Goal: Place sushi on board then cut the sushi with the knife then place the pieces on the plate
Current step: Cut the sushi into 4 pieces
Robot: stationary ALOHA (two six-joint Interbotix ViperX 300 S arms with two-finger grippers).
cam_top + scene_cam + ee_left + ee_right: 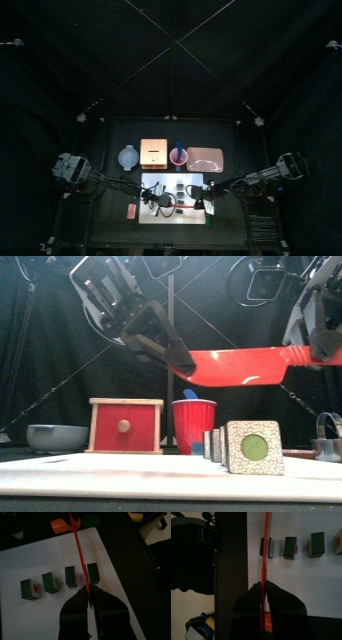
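Note:
Several dark green sushi pieces (70, 577) stand apart in a row on the white board (40, 562); the nearest piece (254, 446) shows its round green face in the front view. Above the board, a red knife (241, 364) hangs level. My left gripper (89, 597) is shut on its blade end and my right gripper (265, 587) is shut on its handle end. From the left wrist the knife (81, 559) appears as a thin line passing between two pieces. The pink plate (205, 158) lies behind the board.
Behind the board stand a blue-grey bowl (56, 437), the wooden box with its red drawer front (126, 425), and a red cup (194, 424) holding a blue knife (189, 393). A metal cutter (327, 441) sits at the far right. A small orange toy (132, 210) lies left of the board.

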